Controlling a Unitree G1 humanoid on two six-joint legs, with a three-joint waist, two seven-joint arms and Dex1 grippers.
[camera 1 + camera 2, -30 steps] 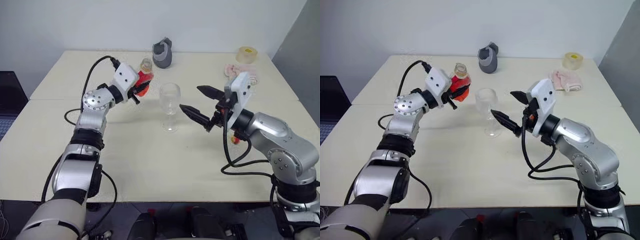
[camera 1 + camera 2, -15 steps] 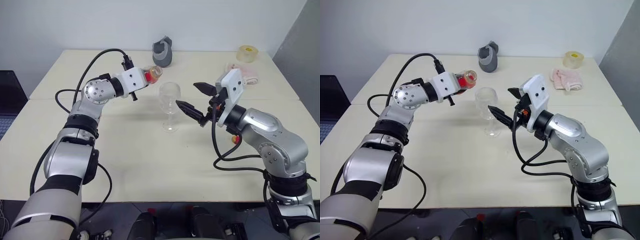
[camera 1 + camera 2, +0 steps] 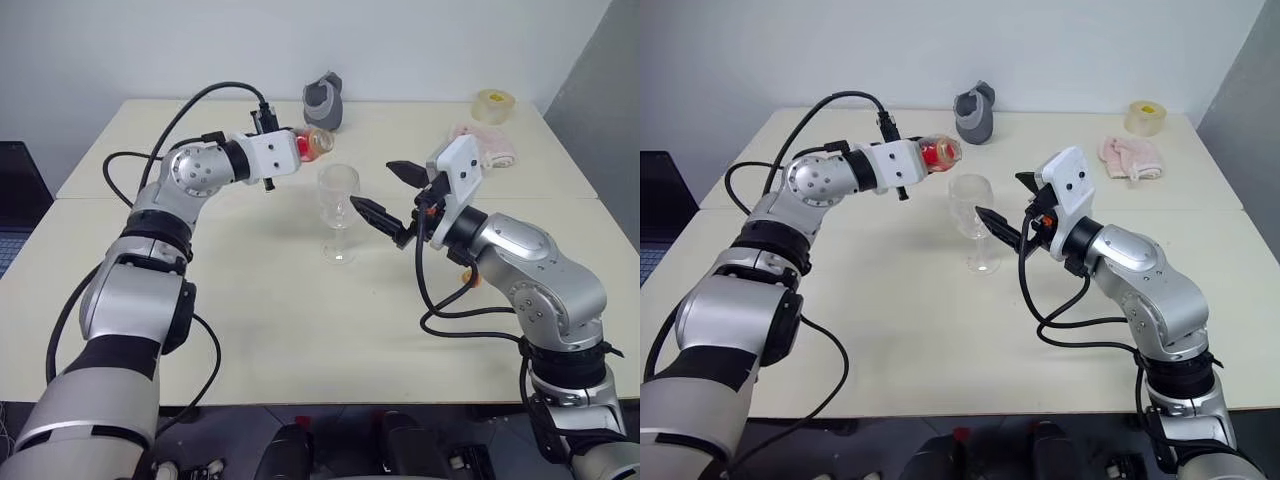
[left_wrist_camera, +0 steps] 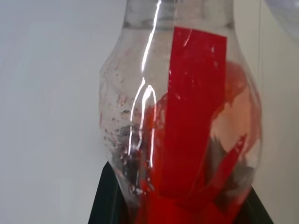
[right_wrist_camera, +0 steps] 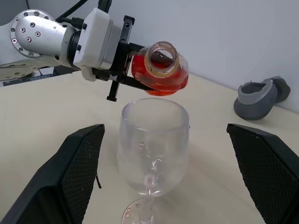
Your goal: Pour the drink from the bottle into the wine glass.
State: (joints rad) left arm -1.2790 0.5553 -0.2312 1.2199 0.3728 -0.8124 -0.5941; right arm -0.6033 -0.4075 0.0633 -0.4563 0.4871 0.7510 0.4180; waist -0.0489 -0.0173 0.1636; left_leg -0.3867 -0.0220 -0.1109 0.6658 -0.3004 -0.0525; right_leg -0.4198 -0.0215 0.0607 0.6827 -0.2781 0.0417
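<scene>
Your left gripper [image 3: 290,153] is clenched on the bottle [image 3: 312,143], tipped nearly level, its open mouth pointing toward the wine glass [image 3: 338,212] just below and beyond. Your right gripper [image 3: 391,196], released, flanks the glass on the desk [image 3: 300,330].

Glossy clear plastic bottle [image 5: 161,70], matt table [image 3: 300,320]
</scene>
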